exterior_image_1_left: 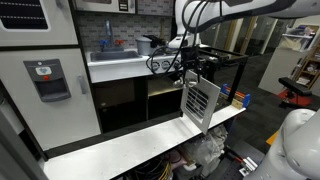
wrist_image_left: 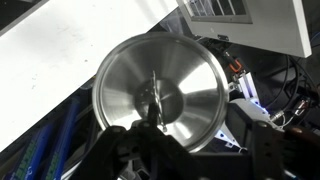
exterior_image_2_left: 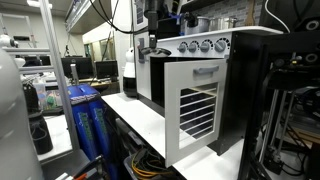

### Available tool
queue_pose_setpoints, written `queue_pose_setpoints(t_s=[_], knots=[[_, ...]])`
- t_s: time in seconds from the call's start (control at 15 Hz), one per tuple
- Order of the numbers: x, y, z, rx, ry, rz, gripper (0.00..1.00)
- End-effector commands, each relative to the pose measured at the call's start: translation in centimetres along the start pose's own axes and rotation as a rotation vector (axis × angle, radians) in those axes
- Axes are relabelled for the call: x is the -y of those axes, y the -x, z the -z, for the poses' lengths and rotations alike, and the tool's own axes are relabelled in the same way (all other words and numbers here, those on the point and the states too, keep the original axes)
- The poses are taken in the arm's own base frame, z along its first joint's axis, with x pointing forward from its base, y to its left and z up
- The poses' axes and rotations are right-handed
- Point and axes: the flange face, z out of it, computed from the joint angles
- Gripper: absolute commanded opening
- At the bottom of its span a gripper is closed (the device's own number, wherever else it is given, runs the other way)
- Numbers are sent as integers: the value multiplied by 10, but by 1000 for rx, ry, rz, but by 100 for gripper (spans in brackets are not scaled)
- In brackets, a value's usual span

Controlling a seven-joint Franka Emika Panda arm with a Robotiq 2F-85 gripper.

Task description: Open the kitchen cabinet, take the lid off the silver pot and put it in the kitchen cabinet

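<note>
Keeps the fingers (wrist_image_left: pixel 140 132) of the gripper (wrist_image_left: pixel 152 120) apart, one over the middle of the lid (wrist_image_left: pixel 190 85) and the other beyond its rim. Holds it in the air in front of the toy kitchen, over the front edge of the white tabletop (wrist_image_left: pixel 60 45), resting on nothing.

Fills most of the wrist view with it: round, polished silver metal, gently domed, with a brighter rim, soft grey reflections across the face and a thin upright knob in the middle. Looks clean and smooth, with no marks to be made out.

Hangs near the kitchen cabinet (exterior_image_1_left: pixel 201 100), with its white slatted door swung wide open and a dark interior behind. Shows the same open door large in an exterior view, kitchen cabinet (exterior_image_2_left: pixel 195 110) in the foreground. Catches a corner of that door at the top right of the wrist view.

Can make out the lid just below the gripper (exterior_image_1_left: pixel 187 66) in both exterior views; small and nearly edge-on there.
</note>
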Motion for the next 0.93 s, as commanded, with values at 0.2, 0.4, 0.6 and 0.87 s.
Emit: queue_pose_setpoints(t_s=[0.2, 0.4, 0.6, 0.87], knots=[[2, -19, 3, 29, 71, 48, 44], [4, -21, 4, 29, 93, 47, 44], [1, -18, 7, 24, 63, 28, 69], [1, -19, 7, 26, 68, 27, 69]])
